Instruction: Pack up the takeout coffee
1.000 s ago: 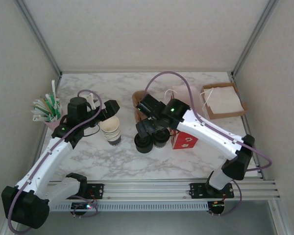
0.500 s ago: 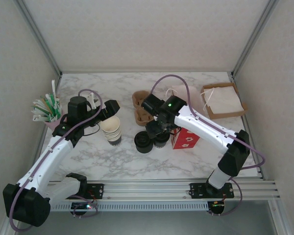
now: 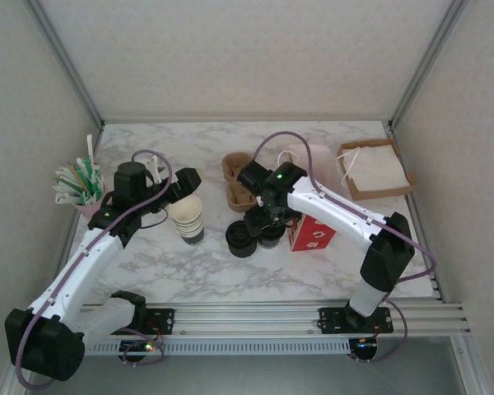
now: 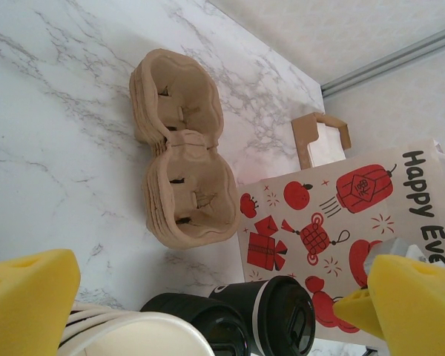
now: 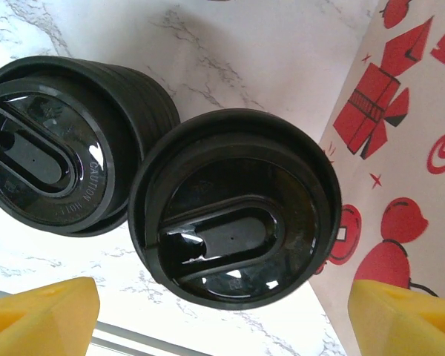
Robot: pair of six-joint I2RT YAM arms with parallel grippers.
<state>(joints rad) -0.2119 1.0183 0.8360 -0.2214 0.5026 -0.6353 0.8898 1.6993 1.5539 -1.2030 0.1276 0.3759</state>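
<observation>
Both grippers are spread wide, nothing held. Right gripper [image 5: 222, 315] hangs over the takeout coffee [image 5: 233, 211], pads [image 5: 37, 315] on either side and clear of its lid. Coffee stands upright on the marble table [image 3: 189, 271], just beside the lid stack [image 5: 52, 144] and the red-print bag [image 5: 400, 111]; left gripper [image 4: 222, 300] sits above the cream cup stack [image 3: 187, 220].

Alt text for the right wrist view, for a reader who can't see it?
The open right gripper hangs over the black-lidded takeout coffee, one yellow fingertip on either side, neither touching it. A stack of black lids stands beside it at frame left, a red-printed white bag at frame right, all on a marble table.
</observation>
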